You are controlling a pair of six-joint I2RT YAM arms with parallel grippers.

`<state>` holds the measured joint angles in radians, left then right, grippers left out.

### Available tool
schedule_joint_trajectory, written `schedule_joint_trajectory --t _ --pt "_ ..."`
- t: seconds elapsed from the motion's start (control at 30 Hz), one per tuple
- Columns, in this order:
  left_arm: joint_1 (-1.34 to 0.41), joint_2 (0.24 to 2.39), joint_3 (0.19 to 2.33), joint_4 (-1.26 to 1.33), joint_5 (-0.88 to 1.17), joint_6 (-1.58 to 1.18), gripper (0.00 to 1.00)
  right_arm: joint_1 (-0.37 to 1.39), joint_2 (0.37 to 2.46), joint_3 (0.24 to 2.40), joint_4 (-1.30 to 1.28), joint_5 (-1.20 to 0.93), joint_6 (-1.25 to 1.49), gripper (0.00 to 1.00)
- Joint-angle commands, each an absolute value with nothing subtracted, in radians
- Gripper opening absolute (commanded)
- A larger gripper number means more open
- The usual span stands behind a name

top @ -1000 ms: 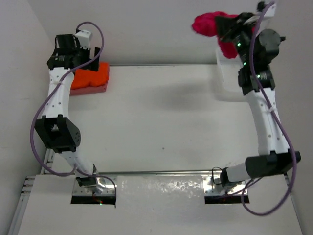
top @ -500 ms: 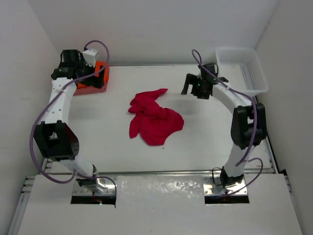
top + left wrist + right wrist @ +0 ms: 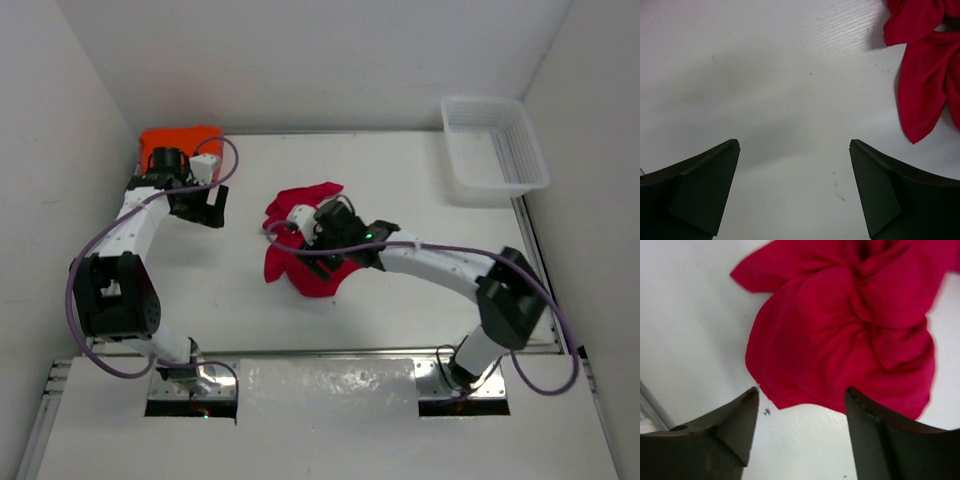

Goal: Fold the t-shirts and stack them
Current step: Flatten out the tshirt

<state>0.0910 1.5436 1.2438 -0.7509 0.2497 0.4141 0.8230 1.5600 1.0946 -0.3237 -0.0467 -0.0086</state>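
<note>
A crumpled crimson red t-shirt (image 3: 312, 262) lies mid-table. My right gripper (image 3: 322, 255) hovers over it, open; in the right wrist view the gripper (image 3: 802, 392) has its fingertips at the edge of the red cloth (image 3: 840, 330), gripping nothing. An orange t-shirt (image 3: 180, 140) sits folded at the back left corner. My left gripper (image 3: 205, 212) is in front of it, to the left of the red shirt. In the left wrist view that gripper (image 3: 794, 145) is open over bare table, with the red shirt (image 3: 922, 80) at the upper right.
A white mesh basket (image 3: 495, 150) stands at the back right corner. Walls close in the table on the left, back and right. A metal rail (image 3: 330, 352) runs along the near edge by the arm bases.
The red shirt went from held high by the basket to lying mid-table. My right gripper let it go and came down over it. My left gripper left the orange shirt, moving toward the middle.
</note>
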Motion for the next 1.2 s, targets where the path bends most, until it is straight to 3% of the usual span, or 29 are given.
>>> schedule_joint_trajectory --t 0.0,0.13,0.27,0.57,0.7,0.73,0.83,0.87,1.03,1.17 --pt "0.092 1.52 1.22 -0.687 0.268 0.379 0.9 0.924 1.705 1.172 -0.345 0.032 -0.144 0.69" --pt "0.135 1.512 1.212 -0.635 0.235 0.308 0.91 1.043 1.859 1.34 -0.313 0.115 -0.232 0.74" --pt "0.228 1.525 1.221 -0.637 0.196 0.278 0.91 1.055 2.047 1.535 -0.336 0.106 -0.189 0.69" --pt "0.262 1.488 1.181 -0.623 0.169 0.293 0.91 1.055 2.279 1.632 -0.442 0.041 -0.158 0.66" --pt "0.262 1.488 1.181 -0.623 0.173 0.293 0.91 1.029 2.355 1.672 -0.437 -0.026 -0.103 0.54" --pt "0.262 1.489 1.181 -0.621 0.175 0.291 0.91 1.025 2.385 1.696 -0.457 -0.032 -0.094 0.39" --pt "0.262 1.493 1.186 -0.623 0.172 0.291 0.91 1.025 2.401 1.695 -0.466 -0.025 -0.077 0.15" --pt "0.262 1.494 1.187 -0.624 0.172 0.293 0.91 1.025 2.398 1.687 -0.471 -0.026 -0.075 0.0" --pt "0.262 1.493 1.2 -0.63 0.17 0.311 0.89 1.025 2.326 1.701 -0.529 -0.078 -0.092 0.0" --pt "0.262 1.489 1.229 -0.632 0.195 0.313 0.88 1.025 2.127 1.874 -0.586 -0.216 -0.089 0.0"
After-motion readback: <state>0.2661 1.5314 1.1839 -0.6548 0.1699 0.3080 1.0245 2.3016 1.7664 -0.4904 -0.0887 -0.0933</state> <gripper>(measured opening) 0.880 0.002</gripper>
